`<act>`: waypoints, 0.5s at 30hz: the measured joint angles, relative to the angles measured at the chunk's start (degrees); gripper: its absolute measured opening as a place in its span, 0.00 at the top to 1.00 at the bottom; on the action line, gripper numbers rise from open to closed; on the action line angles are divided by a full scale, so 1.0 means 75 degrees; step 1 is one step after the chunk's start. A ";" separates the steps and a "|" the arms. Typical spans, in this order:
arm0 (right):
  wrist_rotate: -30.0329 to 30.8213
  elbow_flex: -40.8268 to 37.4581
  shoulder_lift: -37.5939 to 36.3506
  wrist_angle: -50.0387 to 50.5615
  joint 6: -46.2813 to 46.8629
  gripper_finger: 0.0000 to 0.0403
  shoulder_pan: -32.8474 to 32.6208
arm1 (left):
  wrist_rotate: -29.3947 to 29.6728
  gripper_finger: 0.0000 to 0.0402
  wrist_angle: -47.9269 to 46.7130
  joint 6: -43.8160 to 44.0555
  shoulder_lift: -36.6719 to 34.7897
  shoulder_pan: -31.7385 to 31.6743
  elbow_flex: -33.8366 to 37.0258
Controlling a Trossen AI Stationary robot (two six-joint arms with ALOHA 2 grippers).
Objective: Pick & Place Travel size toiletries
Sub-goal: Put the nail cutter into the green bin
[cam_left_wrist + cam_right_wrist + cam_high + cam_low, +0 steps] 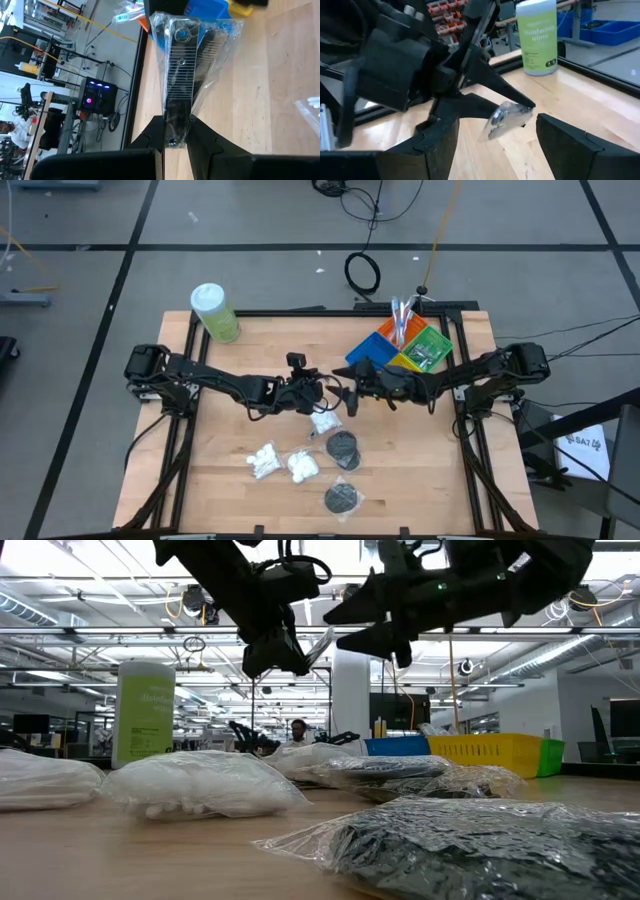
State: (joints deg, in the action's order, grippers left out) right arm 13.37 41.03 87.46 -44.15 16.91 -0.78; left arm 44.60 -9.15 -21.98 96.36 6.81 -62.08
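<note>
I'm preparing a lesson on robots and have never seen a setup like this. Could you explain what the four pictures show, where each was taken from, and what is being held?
Two dark robot arms work over a wooden table. One picture looks down from above, one looks level across the tabletop, and two come from cameras on the arms' wrists. The left gripper is shut on black combs in a clear bag. The right gripper is open, facing it. On the table lie bags of cotton balls, black discs, a colourful bin and a green wipes bottle.

The bottle (214, 312) is placed at eleven o'clock on the table (230, 490), the bins (402, 347) at one o'clock, the bagged toiletries (300, 465) at six.
</note>
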 joint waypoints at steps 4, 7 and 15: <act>0.0018 0.0252 0.0026 0.0383 0.0001 0.37 0.0052 | -0.0003 0.91 0.0003 0.0000 0.0000 0.0040 0.0000; 0.0023 0.0380 0.0102 0.0509 0.0002 0.38 0.0137 | -0.0008 0.91 0.0037 0.0003 0.0000 0.0103 0.0000; 0.0020 0.0458 0.0093 0.0728 0.0146 0.48 0.0254 | -0.0029 0.91 0.0148 -0.0006 0.0000 0.0160 -0.0001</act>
State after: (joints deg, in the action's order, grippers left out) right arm 13.52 44.47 88.16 -38.70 18.00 1.13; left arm 44.38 -8.04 -22.02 96.36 8.01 -62.09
